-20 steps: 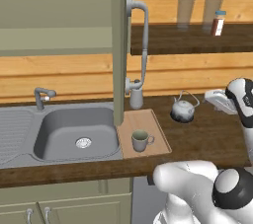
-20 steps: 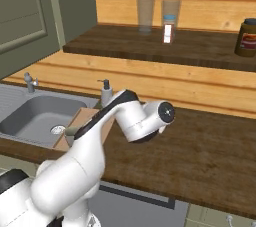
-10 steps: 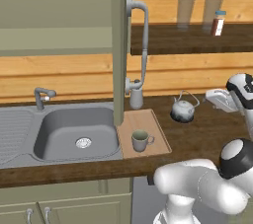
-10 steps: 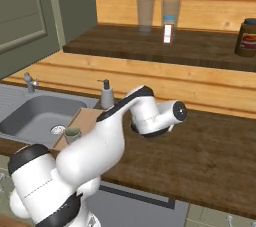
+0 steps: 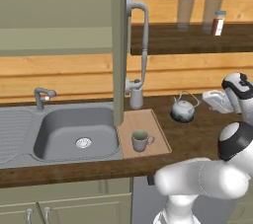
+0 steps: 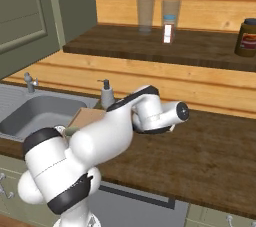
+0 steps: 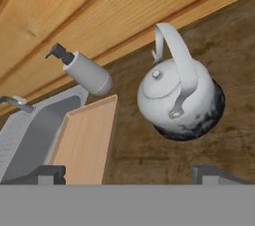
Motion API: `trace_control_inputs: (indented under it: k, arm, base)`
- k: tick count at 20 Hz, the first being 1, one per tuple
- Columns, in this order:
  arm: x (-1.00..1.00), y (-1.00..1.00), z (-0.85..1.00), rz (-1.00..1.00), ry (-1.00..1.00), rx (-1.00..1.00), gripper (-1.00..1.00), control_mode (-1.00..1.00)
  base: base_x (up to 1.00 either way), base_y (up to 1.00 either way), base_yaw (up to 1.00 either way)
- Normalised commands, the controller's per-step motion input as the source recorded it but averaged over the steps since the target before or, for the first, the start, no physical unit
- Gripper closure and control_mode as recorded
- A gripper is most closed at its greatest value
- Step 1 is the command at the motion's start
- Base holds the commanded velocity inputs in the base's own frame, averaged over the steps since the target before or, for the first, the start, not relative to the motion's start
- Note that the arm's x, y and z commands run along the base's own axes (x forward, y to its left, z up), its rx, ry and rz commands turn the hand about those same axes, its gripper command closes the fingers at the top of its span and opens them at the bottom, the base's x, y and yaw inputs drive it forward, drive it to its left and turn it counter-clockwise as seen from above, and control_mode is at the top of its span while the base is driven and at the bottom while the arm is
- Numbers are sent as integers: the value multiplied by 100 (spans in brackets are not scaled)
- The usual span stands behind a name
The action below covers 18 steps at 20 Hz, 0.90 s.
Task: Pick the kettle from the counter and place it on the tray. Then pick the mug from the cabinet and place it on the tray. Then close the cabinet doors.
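Note:
The shiny silver kettle (image 5: 183,109) stands on the dark wood counter (image 5: 197,139), just right of the pale wood tray (image 5: 153,124). A small grey mug (image 5: 141,140) with a dark greenish inside stands on the tray's front part. My gripper (image 5: 211,99) hovers to the right of the kettle, apart from it. In the hand view the kettle (image 7: 177,95) lies ahead with its broad handle upright, and my gripper (image 7: 132,174) is open with nothing between its tips. The wall cabinet (image 5: 54,1) is open, with one door (image 5: 117,60) swung out edge-on above the tray.
A grey soap dispenser (image 5: 136,97) stands behind the tray, close to the door's bar handle (image 5: 143,30). The sink (image 5: 74,129) and faucet (image 5: 42,94) lie left of it. A wall shelf (image 6: 150,46) above the counter carries two glasses, a spice bottle (image 6: 169,28) and a jar (image 6: 247,31).
My arm's elbow and forearm have swung up and over while the hand has crept slightly toward the kettle. Kettle, mug and door have not moved.

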Motion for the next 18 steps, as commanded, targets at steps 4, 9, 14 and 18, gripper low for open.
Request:
trace_control_inputs:
  k: [4, 9, 14, 18]
  arm:
    - [36, 0, -8, 0, 0, 5, -100, -100]
    - [45, 0, -8, 0, 0, 5, -100, -100]
    - [33, -23, -13, 0, 0, 6, -100, -100]
    - [30, -25, -18, 0, 1, 5, -100, -100]
  base:
    - [0, 0, 0]
    - [0, 0, 0]
    - [0, 0, 0]
    - [0, 0, 0]
